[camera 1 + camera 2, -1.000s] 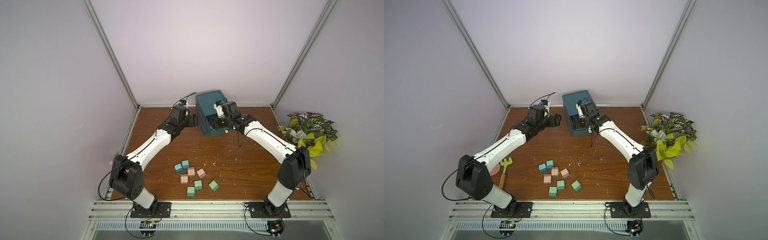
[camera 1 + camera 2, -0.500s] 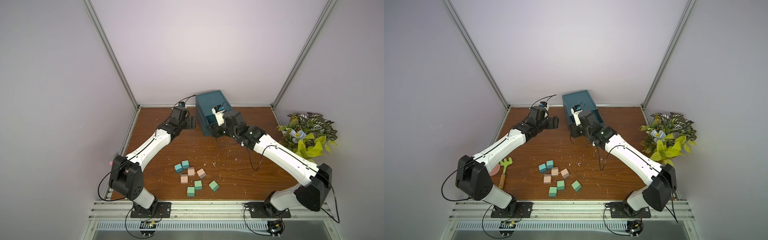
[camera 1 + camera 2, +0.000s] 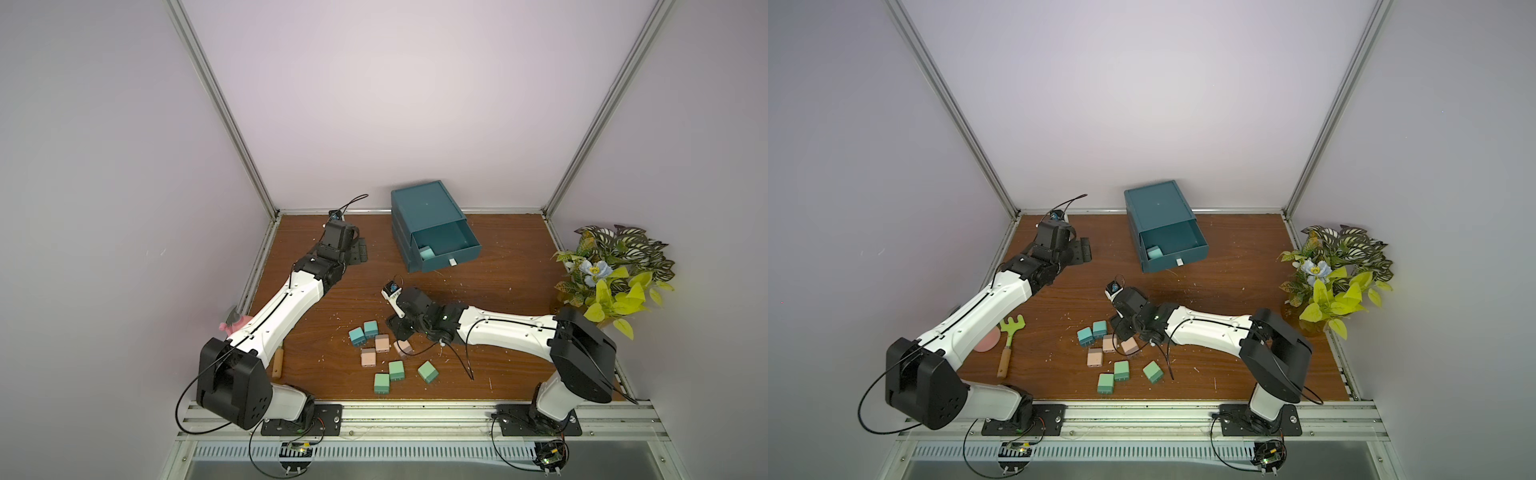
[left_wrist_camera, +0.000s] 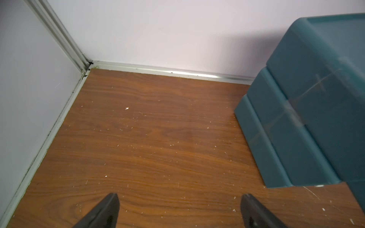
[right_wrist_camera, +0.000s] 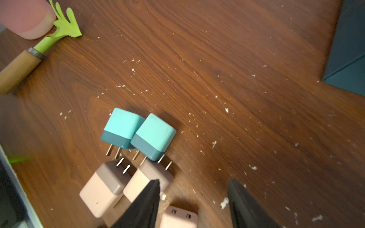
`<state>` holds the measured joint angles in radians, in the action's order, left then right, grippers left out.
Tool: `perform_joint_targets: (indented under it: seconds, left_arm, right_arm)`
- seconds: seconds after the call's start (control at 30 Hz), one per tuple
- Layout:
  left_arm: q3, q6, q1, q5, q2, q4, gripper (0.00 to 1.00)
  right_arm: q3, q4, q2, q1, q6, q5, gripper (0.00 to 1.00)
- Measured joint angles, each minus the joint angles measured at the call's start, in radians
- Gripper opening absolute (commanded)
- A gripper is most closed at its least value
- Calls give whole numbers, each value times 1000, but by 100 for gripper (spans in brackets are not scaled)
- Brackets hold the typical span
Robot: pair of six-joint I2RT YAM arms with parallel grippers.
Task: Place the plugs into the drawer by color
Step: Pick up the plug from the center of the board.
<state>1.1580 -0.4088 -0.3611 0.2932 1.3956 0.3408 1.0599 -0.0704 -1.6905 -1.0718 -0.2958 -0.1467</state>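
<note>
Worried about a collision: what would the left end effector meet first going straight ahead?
Likely the bare table, then the back wall; the left end effector, open, points beside the cabinet, not at it.

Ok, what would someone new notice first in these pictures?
The dark teal cabinet at the back of the table, one drawer pulled open with a single teal-blue plug inside. Then the cluster of eight plugs near the front, with the open right gripper poised over the peach ones.
</note>
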Motion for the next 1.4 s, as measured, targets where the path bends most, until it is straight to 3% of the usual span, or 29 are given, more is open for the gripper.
perform_joint_targets:
  seconds: [0.23, 0.6, 0.7, 0.93, 1.4]
  left_arm:
    - [-34, -7, 6, 0, 0, -1, 92]
    - [-39, -6, 9, -1, -9, -27, 93]
    - [-44, -6, 9, -1, -9, -33, 93]
    - [-50, -6, 10, -3, -9, -39, 93]
    - [-50, -7, 11, -15, -9, -52, 93]
  right_arm:
    - [56, 54, -145, -27, 1, 48, 75]
    - [151, 50, -246, -52, 31, 46, 72]
    - [158, 42, -249, -52, 48, 43, 67]
    - [158, 13, -249, -50, 97, 19, 67]
    - [157, -40, -214, 33, 153, -17, 67]
